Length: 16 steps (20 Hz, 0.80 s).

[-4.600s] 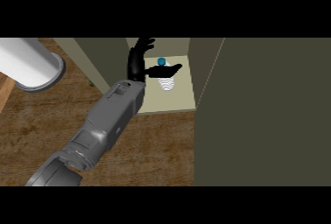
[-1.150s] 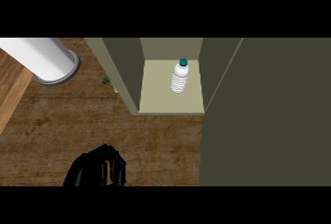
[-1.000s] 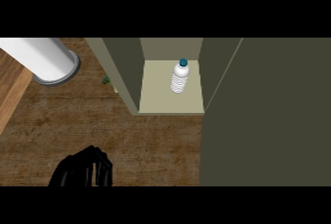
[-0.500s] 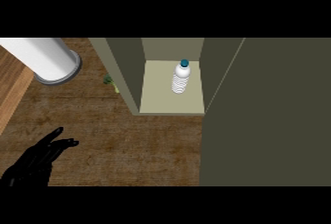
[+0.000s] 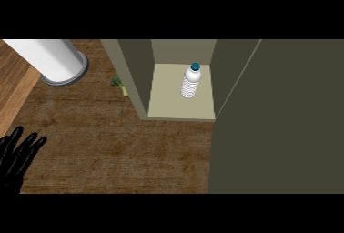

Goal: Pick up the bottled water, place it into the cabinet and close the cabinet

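The left hand (image 5: 13, 164) is resting at the view's left edge, its fingers (image 5: 16, 141) lying straight and apart, holding nothing. Well up and to their right, the bottled water (image 5: 191, 82) is standing upright inside the cabinet (image 5: 168, 103), so placing looks done. Farther right, a dark panel (image 5: 282, 118), likely the door, is standing open, awaiting closing.

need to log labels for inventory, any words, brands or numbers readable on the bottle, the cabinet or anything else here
None: no text can be read anywhere in the head view.
bottle: blue cap and ribbed clear body, no label with writing shows.
cabinet: plain walls and shelf, no sign or number.
white cylinder: blank.
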Available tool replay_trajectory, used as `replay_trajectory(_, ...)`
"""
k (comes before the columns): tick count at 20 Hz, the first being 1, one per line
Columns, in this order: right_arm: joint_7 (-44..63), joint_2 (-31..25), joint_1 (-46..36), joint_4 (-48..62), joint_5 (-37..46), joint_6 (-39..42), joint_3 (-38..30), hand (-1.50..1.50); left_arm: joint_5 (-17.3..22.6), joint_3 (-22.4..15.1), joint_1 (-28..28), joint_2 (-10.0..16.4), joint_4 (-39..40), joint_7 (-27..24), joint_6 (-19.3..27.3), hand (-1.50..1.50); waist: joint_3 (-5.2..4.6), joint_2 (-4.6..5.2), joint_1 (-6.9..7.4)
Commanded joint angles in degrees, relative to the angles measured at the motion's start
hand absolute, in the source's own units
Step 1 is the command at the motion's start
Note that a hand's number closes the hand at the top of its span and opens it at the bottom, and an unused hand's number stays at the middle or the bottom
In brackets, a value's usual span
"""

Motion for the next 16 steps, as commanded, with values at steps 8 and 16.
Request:
replay_trajectory(8,9.8,-2.7,-10.1,-14.5,9.7,-5.6,7.5,1.50,4.1,4.9,5.7,3.5,0.2,-0.6,-4.9,-1.50,-0.53,-0.89,-0.08)
replay_trajectory(16,15.0,0.4,-19.4,-10.3,10.1,-15.6,16.4,1.50,5.7,8.7,9.8,6.5,0.1,-1.5,-8.7,-1.50,-0.52,-0.96,1.74)
